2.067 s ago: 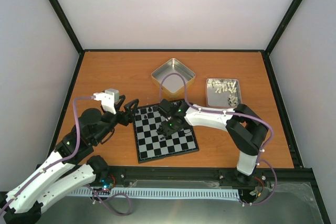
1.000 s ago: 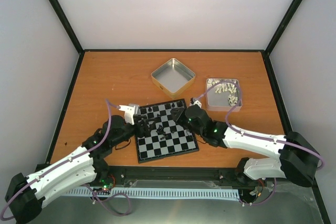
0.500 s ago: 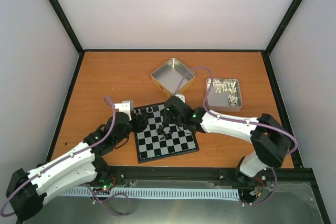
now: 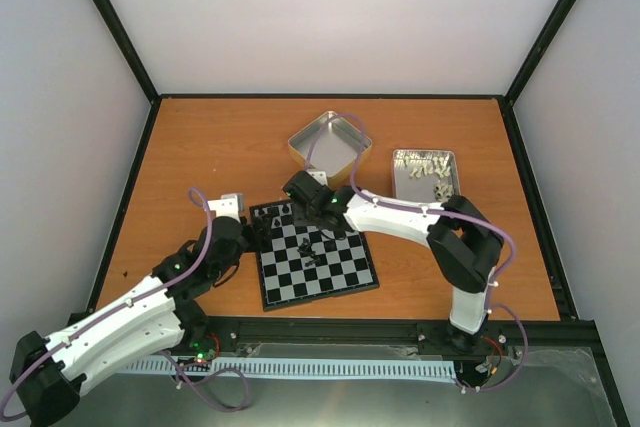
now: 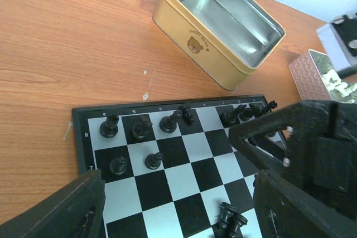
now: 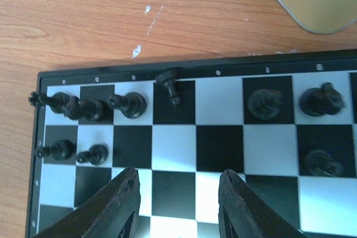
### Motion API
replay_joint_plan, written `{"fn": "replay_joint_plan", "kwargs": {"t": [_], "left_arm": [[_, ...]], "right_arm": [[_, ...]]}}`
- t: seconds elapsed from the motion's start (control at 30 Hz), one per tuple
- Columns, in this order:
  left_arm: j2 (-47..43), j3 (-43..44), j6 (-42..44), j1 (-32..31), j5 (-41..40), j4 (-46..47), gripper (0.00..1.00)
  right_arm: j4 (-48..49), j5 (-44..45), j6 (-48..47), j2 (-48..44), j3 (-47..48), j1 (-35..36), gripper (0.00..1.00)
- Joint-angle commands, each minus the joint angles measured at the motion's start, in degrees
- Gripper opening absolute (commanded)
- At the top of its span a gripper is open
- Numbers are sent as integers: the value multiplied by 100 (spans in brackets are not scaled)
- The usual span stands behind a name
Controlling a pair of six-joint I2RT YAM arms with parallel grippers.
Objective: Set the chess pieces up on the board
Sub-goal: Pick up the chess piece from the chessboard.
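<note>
The board (image 4: 330,272) lies in front of both arms. Several black chess pieces (image 4: 284,213) stand along its far rows. One lies tipped at the far rim (image 6: 169,85). Two more lie loose near mid-board (image 5: 231,222). My left gripper (image 4: 258,233) is open and empty at the board's left far corner; in its wrist view (image 5: 178,193) the jaws straddle bare squares. My right gripper (image 4: 318,215) hovers low over the far rows. Its jaws (image 6: 178,174) stand open and empty above bare squares, just short of the standing pieces (image 6: 127,103).
An empty yellow tin (image 4: 330,143) stands behind the board, also in the left wrist view (image 5: 218,26). A metal tray (image 4: 400,182) holding pale pieces sits at the back right. The right arm's black wrist (image 5: 312,143) fills the right of the left wrist view.
My right gripper has swung left and back, from mid-board to the far rows. My left gripper has drawn back slightly to the left. The left stayed open; the right opened from nearly shut to part open.
</note>
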Motion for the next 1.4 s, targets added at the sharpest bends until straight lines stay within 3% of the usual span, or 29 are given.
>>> {"fn": "replay_joint_plan", "kwargs": {"t": [0.0, 0.27, 1.03, 1.37], "left_arm": [[-179, 78, -108, -19, -317, -209, 74], [-478, 5, -5, -5, -377, -346, 75], [-553, -3, 36, 24, -332, -368, 78], [-625, 45, 44, 35, -378, -443, 78]], "right_arm": [[-262, 109, 183, 467, 543, -24, 39], [-500, -23, 227, 1044, 1082, -77, 38], [-427, -431, -189, 1537, 1654, -393, 34], [-962, -498, -270, 1987, 2344, -412, 32]]}}
